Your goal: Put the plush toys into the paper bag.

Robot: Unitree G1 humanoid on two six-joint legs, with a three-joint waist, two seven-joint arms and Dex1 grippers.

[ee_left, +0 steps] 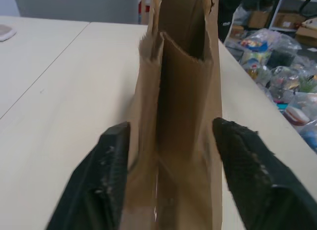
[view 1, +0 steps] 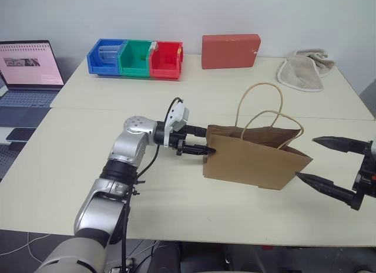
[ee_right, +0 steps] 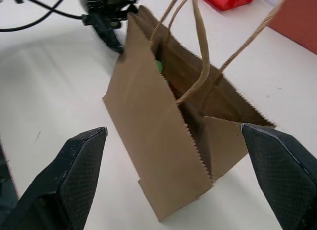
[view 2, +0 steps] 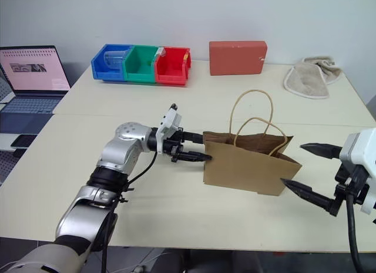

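Observation:
The brown paper bag (view 1: pixel 255 158) stands upright in the middle of the near table, its mouth open and its two loop handles (view 1: pixel 259 103) up. Deep inside the mouth a small green patch (ee_right: pixel 159 67) shows; the rest of the plush toys is hidden by the bag's walls. My left gripper (view 1: pixel 207 140) is at the bag's left narrow end, open, with a black finger (ee_left: pixel 106 170) on each side of the folded side panel. My right gripper (view 1: pixel 305 158) hovers just right of the bag, open wide, with nothing between its fingers.
At the back of the far table stand blue, green and red bins (view 1: pixel 136 59), a red block (view 1: pixel 231 50) and a beige towel (view 1: pixel 305 69). A laptop (view 1: pixel 26 73) sits off the left edge. A seam (view 1: pixel 88 108) joins the two tables.

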